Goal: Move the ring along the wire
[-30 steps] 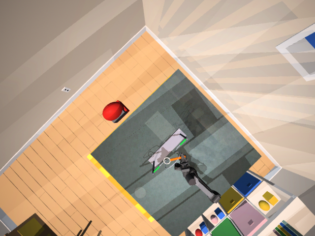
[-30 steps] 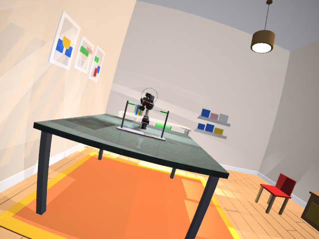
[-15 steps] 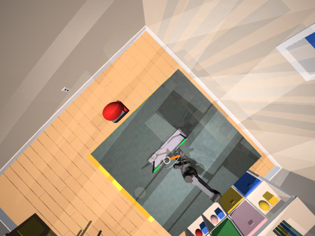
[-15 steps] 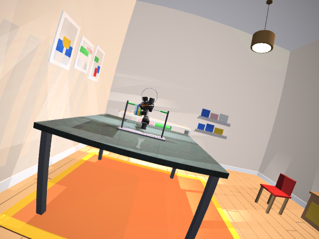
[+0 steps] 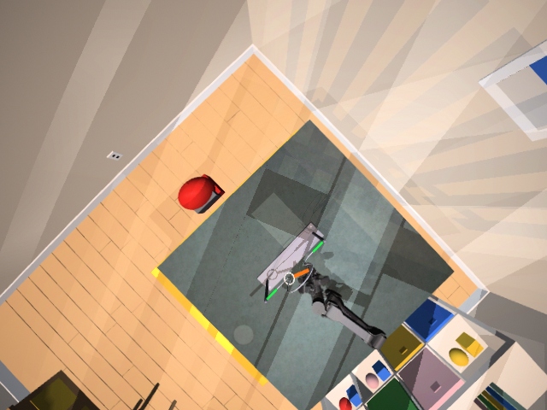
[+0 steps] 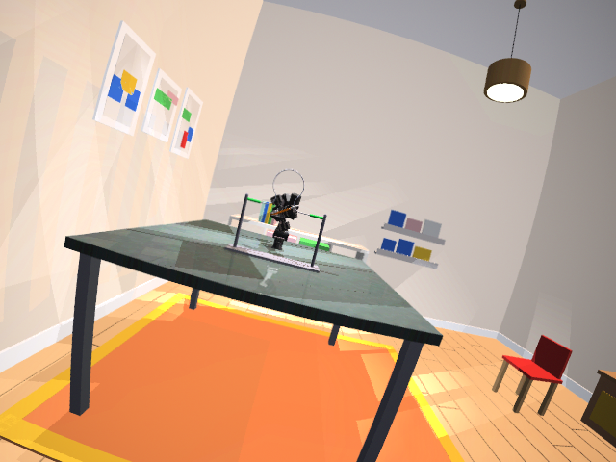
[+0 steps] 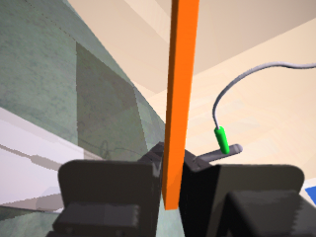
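My gripper [image 5: 309, 277] [image 6: 286, 201] [image 7: 166, 147] is shut on the orange handle [image 5: 301, 273] [image 7: 180, 99], which runs up out of the wrist view. The thin ring [image 6: 288, 170] stands upright above the gripper, about midway between the two dark posts [image 6: 240, 223] [image 6: 317, 241]. The green wire parts [image 5: 316, 248] [image 5: 274, 293] [image 6: 254, 200] [image 6: 315, 216] sit next to the posts. In the wrist view one green part [image 7: 220, 139] joins the curved grey wire [image 7: 247, 74] to the right of the handle. I cannot tell whether the wire passes through the ring.
The posts stand on a pale base plate [image 5: 287, 255] [image 6: 288, 261] in the middle of the dark green table [image 5: 212, 273] [image 6: 149, 248]. A red chair [image 5: 197, 194] [image 6: 537, 365] stands on the floor. Shelves with coloured blocks [image 5: 420, 353] are behind the arm's base.
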Motion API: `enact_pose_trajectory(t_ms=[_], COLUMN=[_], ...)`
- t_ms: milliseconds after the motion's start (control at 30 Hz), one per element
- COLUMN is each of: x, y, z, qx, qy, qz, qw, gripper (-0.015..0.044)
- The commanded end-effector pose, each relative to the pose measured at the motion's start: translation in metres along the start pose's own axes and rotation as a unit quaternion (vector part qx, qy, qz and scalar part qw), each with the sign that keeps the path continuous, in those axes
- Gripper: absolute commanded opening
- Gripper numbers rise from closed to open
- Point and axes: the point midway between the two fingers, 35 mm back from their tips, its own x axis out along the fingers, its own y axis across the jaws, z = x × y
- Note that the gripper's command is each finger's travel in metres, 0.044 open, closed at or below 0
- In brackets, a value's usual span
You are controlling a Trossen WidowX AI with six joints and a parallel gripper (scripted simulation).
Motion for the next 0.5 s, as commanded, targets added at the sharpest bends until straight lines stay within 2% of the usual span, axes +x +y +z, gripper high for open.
enact_pose_trajectory(t_ms=[0,467], x=[0.002,0.002], y=[0.016,0.049], z=[0.001,0.007], qx=[0.040,0.137], qy=[-0.005,-0.022], qz=[0.027,0.081], qw=[0.999,0.987], gripper=[-0.0150,-0.0150])
